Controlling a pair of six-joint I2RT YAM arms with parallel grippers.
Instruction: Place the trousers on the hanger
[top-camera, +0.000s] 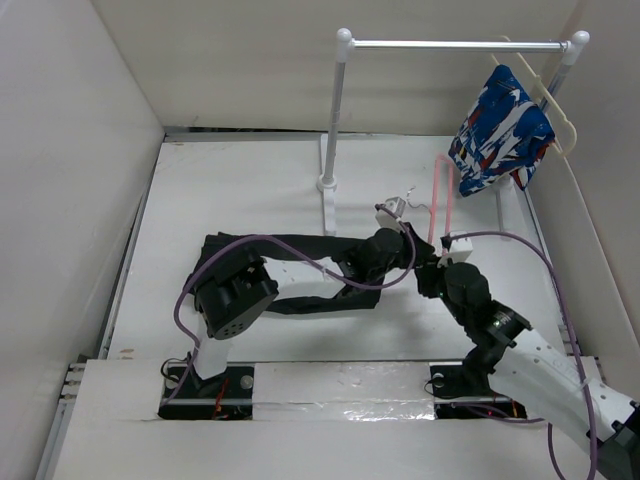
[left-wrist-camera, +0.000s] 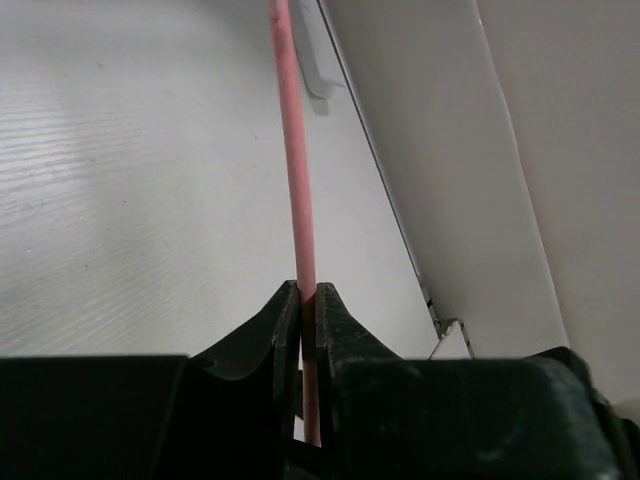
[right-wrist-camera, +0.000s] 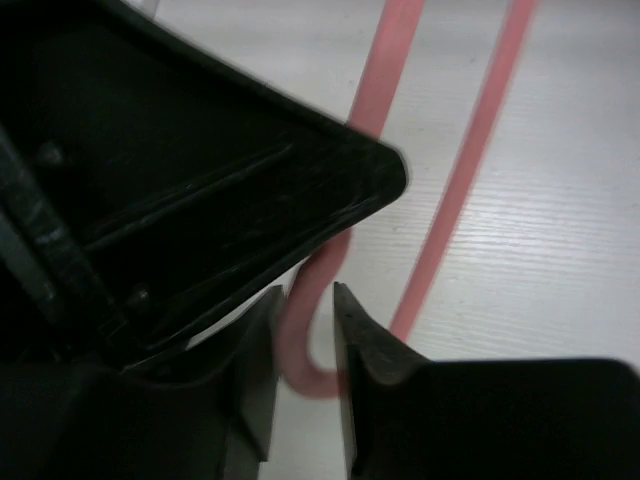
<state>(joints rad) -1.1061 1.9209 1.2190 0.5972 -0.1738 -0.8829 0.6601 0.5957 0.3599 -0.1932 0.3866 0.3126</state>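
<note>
The black trousers (top-camera: 300, 243) lie spread on the white table, partly under my left arm. The pink hanger (top-camera: 442, 195) stands on edge right of them, its metal hook (top-camera: 395, 208) pointing left. In the left wrist view my left gripper (left-wrist-camera: 307, 290) is shut on one straight pink bar of the hanger (left-wrist-camera: 298, 180). My right gripper (right-wrist-camera: 308, 290) sits just beside it, jaws apart around the hanger's curved corner (right-wrist-camera: 318, 350), with a gap on one side. The left gripper's black body (right-wrist-camera: 200, 180) fills the upper left of the right wrist view.
A white clothes rack (top-camera: 335, 110) stands at the back, its rail (top-camera: 450, 44) running right. A blue, white and red patterned garment (top-camera: 500, 130) hangs there on a cream hanger. White walls close in on the left, back and right.
</note>
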